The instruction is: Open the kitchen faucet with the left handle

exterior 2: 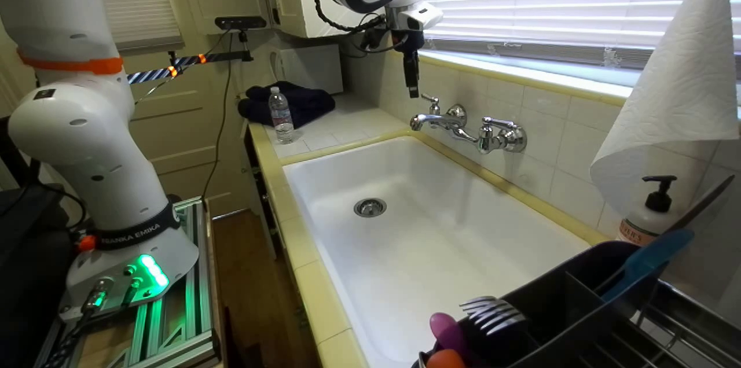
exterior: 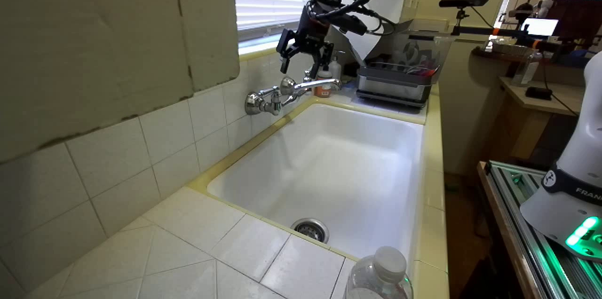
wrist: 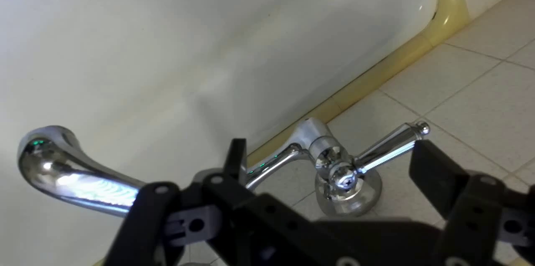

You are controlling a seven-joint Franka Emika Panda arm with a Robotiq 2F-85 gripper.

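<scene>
1. Wrist view, far left: the spout (wrist: 87, 184) of the kitchen faucet (wrist: 326, 151), curved and chrome, reaches out over the white sink (wrist: 167, 57).
2. Next stands the gripper (wrist: 332, 163), its black fingers (wrist: 434, 178) spread wide apart.
3. Framed between those fingers, as seen from above, is the left handle (wrist: 388, 149), a slim chrome lever ending in a small ball; it slants up toward the right-hand finger.
4. Toward the upper right, yellow edging (wrist: 449, 6) rounds the sink's corner beside pale wall tiles (wrist: 455, 78).
5. In an exterior view, again from the left: the faucet is fixed to those tiles, with the left handle as its nearer lever; the gripper hangs above, pointing down; then come a bottle with an orange label (exterior: 322, 92), a dish rack (exterior: 395, 87) and the arm's base (exterior: 564, 205), lit green.
6. In an exterior view, a water bottle (exterior 2: 281, 116) stands on the counter (exterior 2: 359, 119) beside a dark cloth (exterior 2: 312, 103); then come the drain (exterior 2: 370, 207), the gripper pointing down, the left handle as the farther lever, and a pump soap bottle (exterior 2: 647, 217).
</scene>
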